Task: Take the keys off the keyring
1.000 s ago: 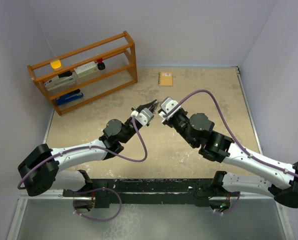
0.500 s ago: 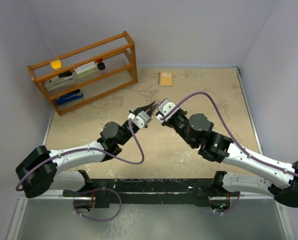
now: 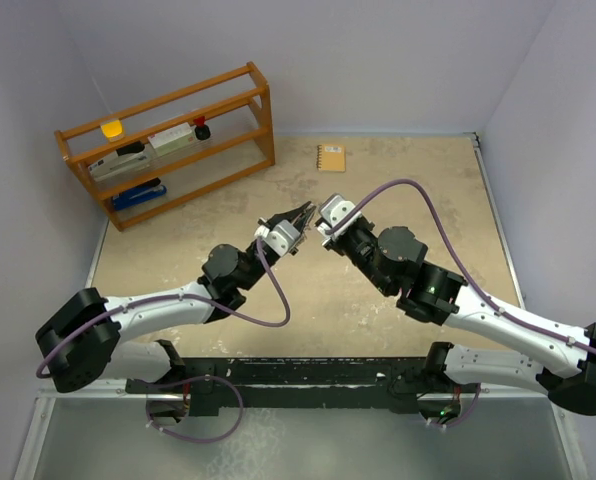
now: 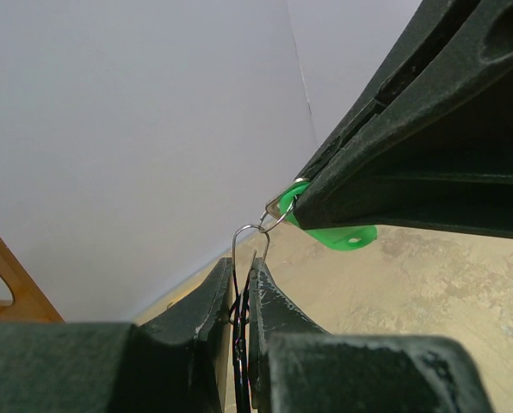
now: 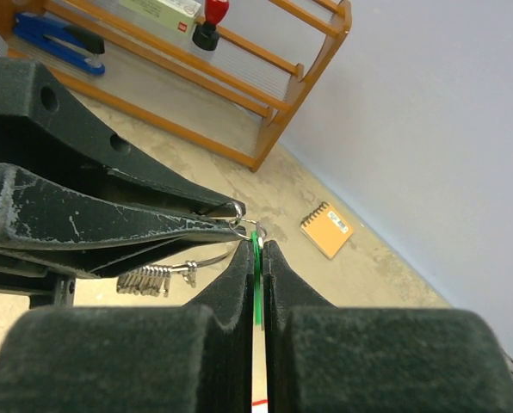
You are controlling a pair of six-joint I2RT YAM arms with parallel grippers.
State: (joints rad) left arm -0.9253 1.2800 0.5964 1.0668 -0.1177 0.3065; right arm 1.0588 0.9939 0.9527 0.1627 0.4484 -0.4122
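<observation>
We find the rack (image 3: 168, 140) in the far left corner of the surface (image 3: 378, 320), and the notebook (image 3: 330, 157) at the far middle, close to the back wall. Above mid-surface the left fingers (image 4: 209, 301) and the right fingers (image 5: 231, 284) meet tip to tip, the left ones on the left. The ring (image 4: 234, 248) stands between the tips of the left fingers. A green tag (image 4: 343, 234) sits between the right fingers, linked to the ring. The keys (image 5: 149, 280) are strung on the ring under the left fingers.
</observation>
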